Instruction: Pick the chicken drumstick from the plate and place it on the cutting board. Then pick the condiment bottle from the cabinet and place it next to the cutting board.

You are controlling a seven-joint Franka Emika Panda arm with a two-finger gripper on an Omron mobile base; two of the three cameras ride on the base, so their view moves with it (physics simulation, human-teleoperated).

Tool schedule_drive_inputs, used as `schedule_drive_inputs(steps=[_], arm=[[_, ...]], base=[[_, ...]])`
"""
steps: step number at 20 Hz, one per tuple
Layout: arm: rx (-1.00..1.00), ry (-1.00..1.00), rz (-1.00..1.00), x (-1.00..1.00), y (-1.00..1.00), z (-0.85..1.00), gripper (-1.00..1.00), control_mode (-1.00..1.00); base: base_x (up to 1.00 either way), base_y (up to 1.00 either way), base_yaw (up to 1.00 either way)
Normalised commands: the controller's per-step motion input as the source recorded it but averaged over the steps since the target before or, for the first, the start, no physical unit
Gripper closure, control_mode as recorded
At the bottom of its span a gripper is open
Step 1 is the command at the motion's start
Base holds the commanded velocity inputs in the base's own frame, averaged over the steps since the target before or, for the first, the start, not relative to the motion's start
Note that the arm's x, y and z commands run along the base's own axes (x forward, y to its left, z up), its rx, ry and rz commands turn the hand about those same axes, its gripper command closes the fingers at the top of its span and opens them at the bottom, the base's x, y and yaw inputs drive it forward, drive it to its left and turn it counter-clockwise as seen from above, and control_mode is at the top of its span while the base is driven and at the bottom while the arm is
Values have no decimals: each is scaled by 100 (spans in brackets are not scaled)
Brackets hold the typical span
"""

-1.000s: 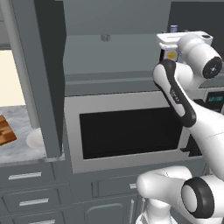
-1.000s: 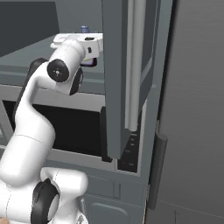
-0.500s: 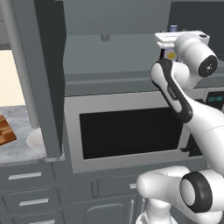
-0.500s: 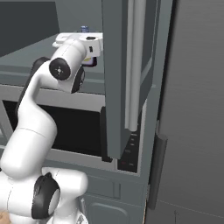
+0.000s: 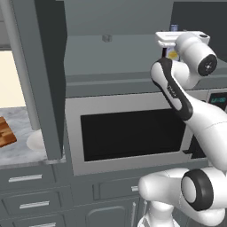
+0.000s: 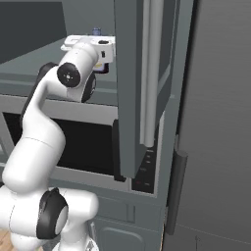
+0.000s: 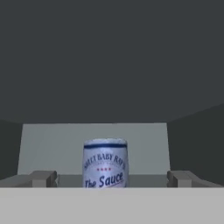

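The condiment bottle (image 7: 105,164) stands on the grey shelf of the open cabinet (image 5: 111,57). Its pale label reads "The Sauce". My gripper (image 7: 111,179) is open, one fingertip (image 7: 41,178) on each side of the bottle and apart from it. In the left base view my hand is raised at the cabinet's right end, with the bottle's yellow label (image 5: 173,54) showing behind it. In the right base view its bluish cap (image 6: 96,31) pokes up above my hand. A corner of the cutting board (image 5: 5,133) and part of the white plate (image 5: 34,141) lie far left. The chicken drumstick is out of view.
The cabinet's open door (image 5: 44,66) hangs over the marble counter (image 5: 17,153) and hides part of the plate. A microwave (image 5: 133,133) sits below the shelf, with grey drawers (image 5: 26,178) under the counter. A tall dark panel (image 6: 215,122) stands at the right.
My hand has shifted slightly left and further into the cabinet toward the bottle. The jaws have stayed open.
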Motion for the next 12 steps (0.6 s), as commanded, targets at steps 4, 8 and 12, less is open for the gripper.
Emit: schedule_drive_inputs(steps=[4, 8, 12], arm=[[1, 0, 0, 4, 0, 0, -100, -100], [0, 0, 0, -6, -5, 1, -100, -100], [0, 0, 0, -16, -3, 5, -100, -100]], base=[[0, 0, 0], [0, 0, 0], [0, 0, 0]])
